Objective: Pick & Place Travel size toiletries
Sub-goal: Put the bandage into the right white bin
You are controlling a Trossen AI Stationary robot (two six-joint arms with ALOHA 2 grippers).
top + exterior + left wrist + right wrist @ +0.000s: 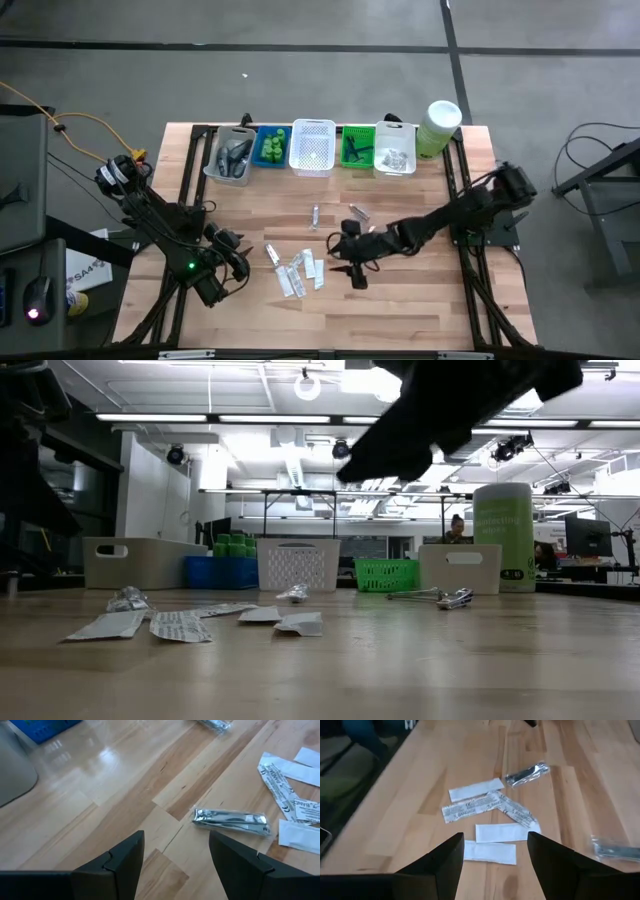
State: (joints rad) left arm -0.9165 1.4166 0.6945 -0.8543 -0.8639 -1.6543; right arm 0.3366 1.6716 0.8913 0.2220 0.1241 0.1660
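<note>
Both hands empty, fingers apart: left hand [236, 262] low near a silvery packet [231, 820], right hand [350, 262] hovering by white sachets [492, 832].

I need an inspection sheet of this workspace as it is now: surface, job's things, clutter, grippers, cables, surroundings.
Surface: wooden table, bare at the near edge.
Job's things: flat white sachets lie loose mid-table; a silvery wrapped piece lies beside them; two more small packets lie nearer the row of baskets.
Clutter: big pale-green canister stands at the row's right end.
Grippers: left gripper open, empty, near the silvery piece; right gripper open, empty, above the sachets.
Cables: yellow cable on the floor, left of the table.
Surroundings: a person far behind.
</note>
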